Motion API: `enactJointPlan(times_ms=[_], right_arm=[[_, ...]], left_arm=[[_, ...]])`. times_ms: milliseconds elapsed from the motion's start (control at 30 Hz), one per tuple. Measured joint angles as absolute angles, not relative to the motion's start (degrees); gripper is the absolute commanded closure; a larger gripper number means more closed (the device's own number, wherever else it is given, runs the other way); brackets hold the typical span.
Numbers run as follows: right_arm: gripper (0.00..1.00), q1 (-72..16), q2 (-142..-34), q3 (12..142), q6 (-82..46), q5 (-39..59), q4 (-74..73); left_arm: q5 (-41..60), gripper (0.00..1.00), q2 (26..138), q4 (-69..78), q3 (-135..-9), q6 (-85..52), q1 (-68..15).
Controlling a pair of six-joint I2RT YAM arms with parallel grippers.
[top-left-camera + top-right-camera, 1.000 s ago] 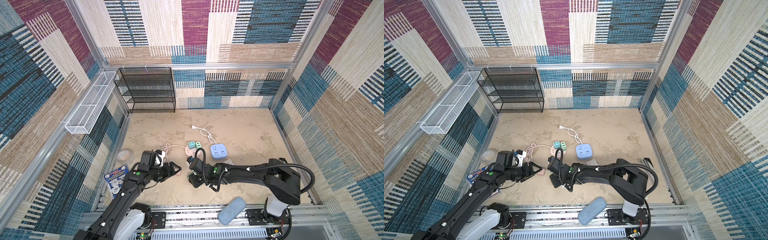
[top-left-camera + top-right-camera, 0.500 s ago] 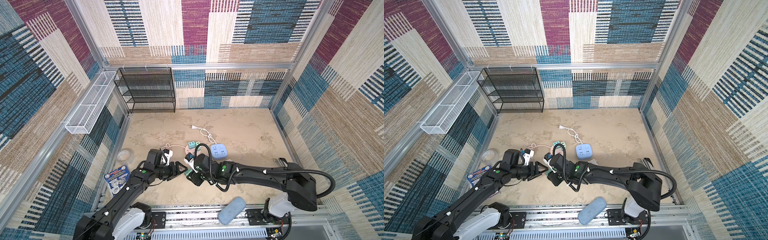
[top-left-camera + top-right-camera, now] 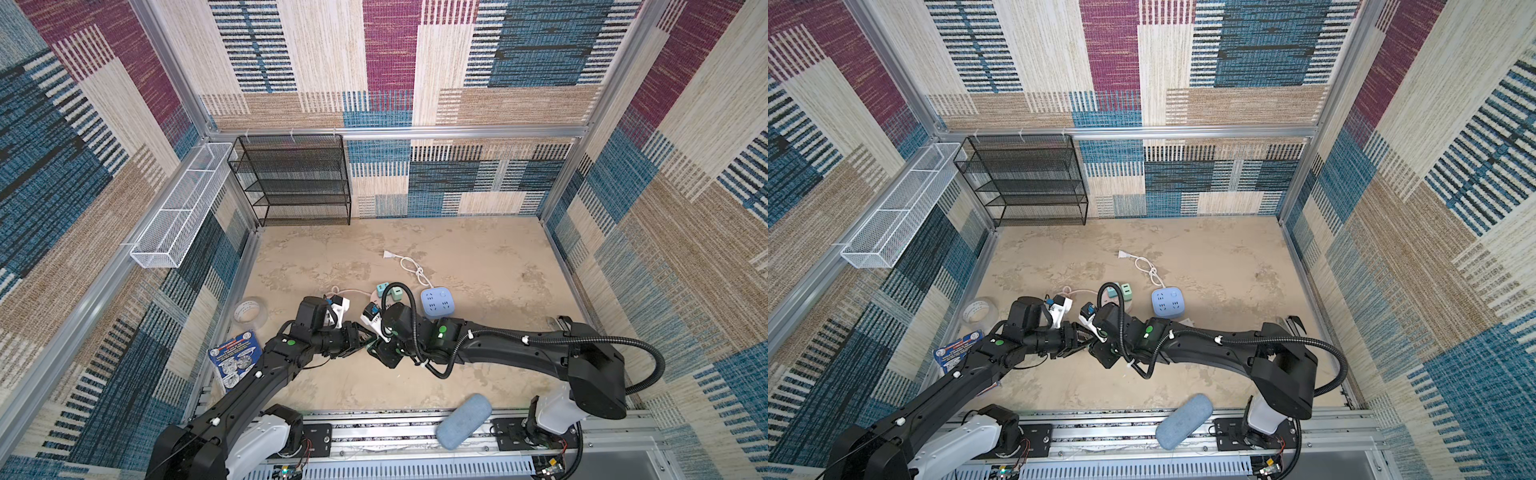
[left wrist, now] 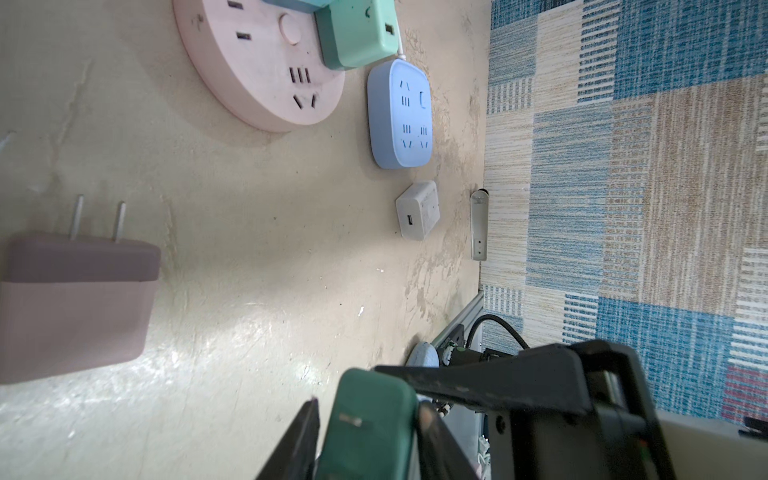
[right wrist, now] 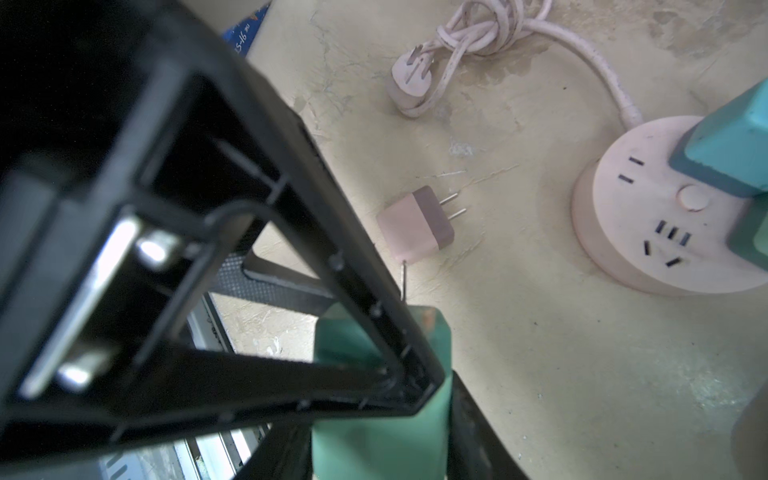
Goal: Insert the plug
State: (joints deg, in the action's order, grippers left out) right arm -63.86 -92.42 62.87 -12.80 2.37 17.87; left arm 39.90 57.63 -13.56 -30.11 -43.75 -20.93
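Plug (image 5: 382, 444): probably light, stiff
My right end effector (image 5: 378, 419) is gripping its flat sides; left end effector (image 4: 368, 415), unclear.

My left pincer (image 3: 360, 337) and right pincer (image 3: 375, 347) crowd nose to nose at lower centre in both top views, green plug (image 5: 374, 449) between. Just above, pink socket disc (image 4: 257, 62) and blue socket block (image 3: 437, 302) bar passage; floor (image 3: 498, 257) centre right lies open.
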Motion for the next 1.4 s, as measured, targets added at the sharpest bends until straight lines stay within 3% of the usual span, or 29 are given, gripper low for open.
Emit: enactJointPlan(times_ms=[200, 367, 533, 667, 1167, 1400], right_arm=[[0.94, -62.92, -93.3, 64.25, -12.84, 4.34, 19.64], [0.8, -62.24, -93.86, 65.25, -12.82, 5.02, 20.86], [0.59, -61.23, -94.32, 65.65, -13.13, 6.15, 21.06], [0.53, -59.9, -93.71, 65.63, -13.69, 7.44, 20.78], [0.46, -55.07, -84.9, 61.34, -20.56, 9.85, 17.54], [0.52, -49.84, -79.33, 55.57, -29.19, 9.96, 13.43]], left_arm=[[39.97, 0.75, 57.65, -12.73, -29.78, -43.66, -21.15], [39.97, 1.0, 57.74, -12.6, -29.78, -43.72, -21.15], [39.29, 1.0, 58.43, -11.94, -29.93, -43.72, -21.17], [38.35, 1.0, 58.43, -11.77, -30.98, -44.01, -21.19], [35.24, 1.0, 60.38, -13.54, -35.31, -44.58, -21.12], [31.42, 1.0, 53.23, -12.64, -32.08, -46.26, -20.95]])
